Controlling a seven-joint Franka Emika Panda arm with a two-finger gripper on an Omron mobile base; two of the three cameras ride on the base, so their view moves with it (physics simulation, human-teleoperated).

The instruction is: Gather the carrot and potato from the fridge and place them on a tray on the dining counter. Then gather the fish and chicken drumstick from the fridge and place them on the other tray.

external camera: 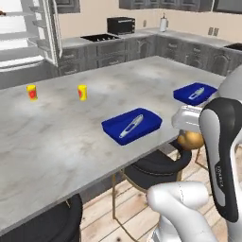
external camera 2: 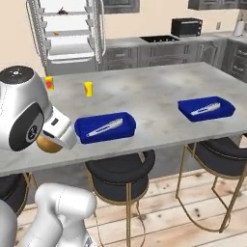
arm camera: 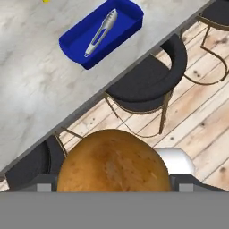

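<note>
My gripper (arm camera: pixel 114 184) is shut on a brown potato (arm camera: pixel 112 161), which bulges between the two finger tips. The held potato (external camera: pixel 193 141) hangs below the white hand, off the near edge of the grey dining counter (external camera: pixel 71 137) and above a stool. In the right base view the gripper (external camera 2: pixel 48 140) carries the potato (external camera 2: pixel 46 145) at the counter's front left. Two blue trays, the near tray (external camera: pixel 142 130) and the far tray (external camera: pixel 184 92), sit on the counter, each with metal tongs inside. The near tray (arm camera: pixel 129 20) lies ahead of the hand. A small orange thing (external camera 2: pixel 56 34) lies on a fridge shelf, too small to name.
Two yellow cans (external camera: pixel 31 92) (external camera: pixel 82 92) stand on the counter's far side. Black stools with gold legs (external camera 2: pixel 123 173) (external camera 2: pixel 217 154) line the near edge. The open fridge (external camera 2: pixel 67 43) stands beyond the counter at the back, next to dark cabinets.
</note>
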